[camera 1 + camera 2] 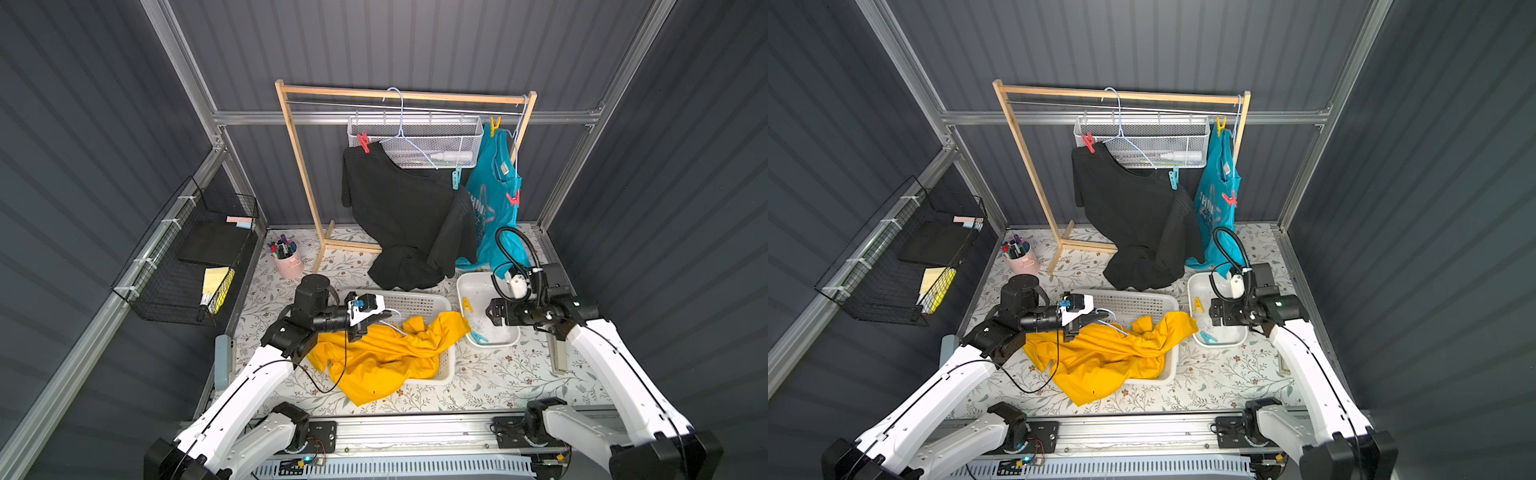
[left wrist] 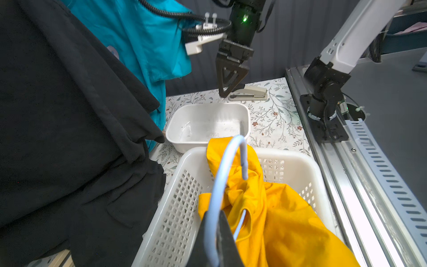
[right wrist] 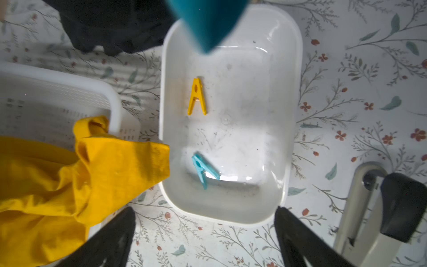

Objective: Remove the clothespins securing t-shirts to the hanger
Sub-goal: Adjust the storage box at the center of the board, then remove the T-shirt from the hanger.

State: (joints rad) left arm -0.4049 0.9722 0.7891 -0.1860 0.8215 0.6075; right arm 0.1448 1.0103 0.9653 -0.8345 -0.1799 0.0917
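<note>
A smooth, round-cornered white plastic tub point(image 3: 298, 69) held two clothespins; the yellow plastic clothespin point(image 3: 196, 97) lay flat with its long axis along the tub's length, joined tip towards the wooden rack point(image 1: 299, 166) and splayed legs towards the robot; the light-blue plastic clothespin point(image 3: 204, 170) lay slantwise at the tub's near end, joined tip towards the basket. Just beside the tub, a white perforated plastic laundry basket point(image 2: 309, 161) held the crumpled mustard-yellow cloth t-shirt point(image 2: 277, 219), which spilled over its rim onto the floral table cover. The left gripper point(image 2: 216, 222) was clamped on a pale-blue wire hanger point(image 2: 218, 171) whose curved hook rose above that shirt. The right gripper point(image 3: 204, 211) hovered over the tub with its black fingers spread wide, holding nothing. On the rack, a black t-shirt point(image 1: 399, 208) carried a red peg point(image 1: 363, 142) and a teal peg point(image 1: 456, 176); the teal printed t-shirt point(image 1: 494, 195) carried a yellow peg point(image 1: 494, 124) and a second red peg point(image 1: 513, 197), all four roughly upright.
</note>
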